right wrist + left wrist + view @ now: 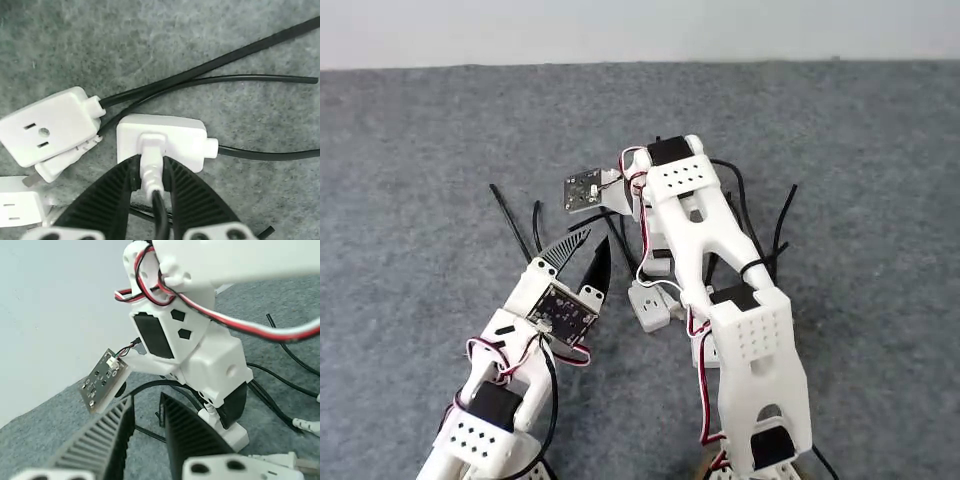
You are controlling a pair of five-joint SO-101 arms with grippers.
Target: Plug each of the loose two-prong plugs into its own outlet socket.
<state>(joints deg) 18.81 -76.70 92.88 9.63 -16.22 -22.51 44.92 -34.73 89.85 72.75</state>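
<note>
We hold the white plug (150, 150) against an outlet socket (182, 137).
Our right pincer (151, 164) is clamped on the plug, the socket just beyond its tips; our left pincer (146, 401) stands apart, empty.

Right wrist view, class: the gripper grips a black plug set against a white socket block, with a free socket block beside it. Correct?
One slip: the plug is white, not black; only its cord is black. The right wrist view shows the right gripper closed on it, set against the white socket block, a free socket block beside it.
</note>
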